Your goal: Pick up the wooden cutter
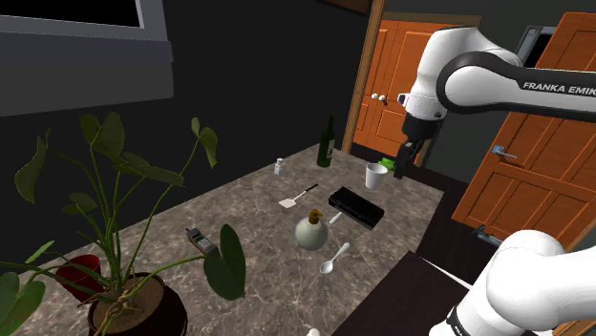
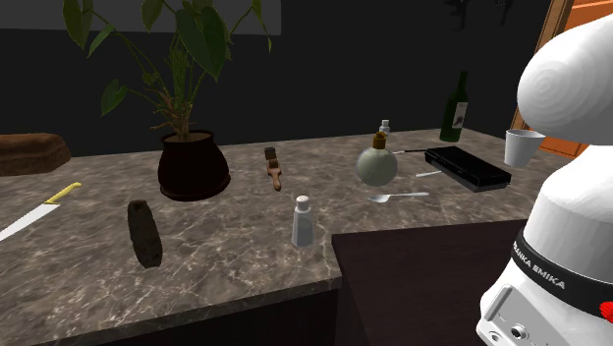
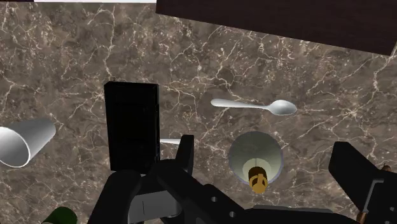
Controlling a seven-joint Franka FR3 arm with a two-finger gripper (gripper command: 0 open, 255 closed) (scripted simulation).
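Two fingers (image 3: 186, 156) of my pincer (image 3: 263, 147) stand spread wide with nothing between them, hanging high over the worktop (image 1: 248, 191). Straight below me sits a round flask (image 3: 256, 159) with a gold stopper. A flat black box (image 3: 132, 127) lies just beside it, with a pale spoon (image 3: 254, 105) on the other side and a white cup (image 3: 22, 143) a little further off. None of these is what I want. The wooden cutter (image 2: 273, 167) lies flat well away from me, near the dark plant pot (image 2: 194, 165) at the far end of this clutter (a small brown thing, easy to overlook). The first risk, I judge, is the crossing. If I drop low too soon, the flask is the tallest thing on my path and round enough to tip or roll at a nudge. Beyond it, the plant's broad leaves (image 1: 224, 262) hang close to the cutter in the shoulder view, so they may brush my wrist or hide the handle as I descend. The cutter is slim and flat, so my fingers must straddle its narrow width. If I close along its length, or come down off-centre, it would likely skid across the stone or pivot out. One finger might also strike the pot. A yellow-handled knife (image 2: 39, 211) and a dark lump (image 2: 144, 233) lie further along, and either could be mistaken for my target.
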